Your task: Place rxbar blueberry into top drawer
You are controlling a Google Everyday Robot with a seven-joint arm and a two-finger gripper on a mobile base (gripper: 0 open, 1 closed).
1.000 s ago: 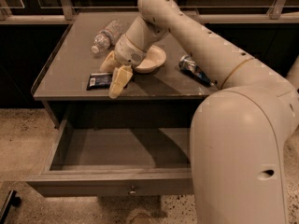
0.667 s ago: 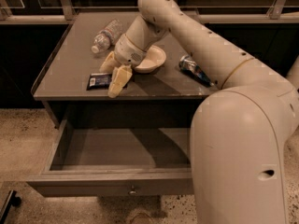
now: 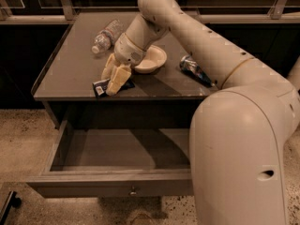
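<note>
The rxbar blueberry (image 3: 99,87), a dark flat bar with a white patch at its left end, lies near the front edge of the grey table (image 3: 70,64). My gripper (image 3: 114,86) is right on top of it. Its pale fingers (image 3: 120,78) point down, closed, and cover the bar's middle. The top drawer (image 3: 84,187) below the table is pulled out and holds nothing I can see. Its round knob (image 3: 133,190) is on the front panel. My arm hides the drawer's right part.
A plastic bottle (image 3: 105,35) lies at the back left of the table. A white bowl (image 3: 151,59) sits just behind the gripper, and a blue-silver can (image 3: 194,69) lies to the right. My bulky arm (image 3: 243,163) fills the right foreground. The floor is speckled.
The gripper has closed over the bar. The drawer and the other objects have not moved.
</note>
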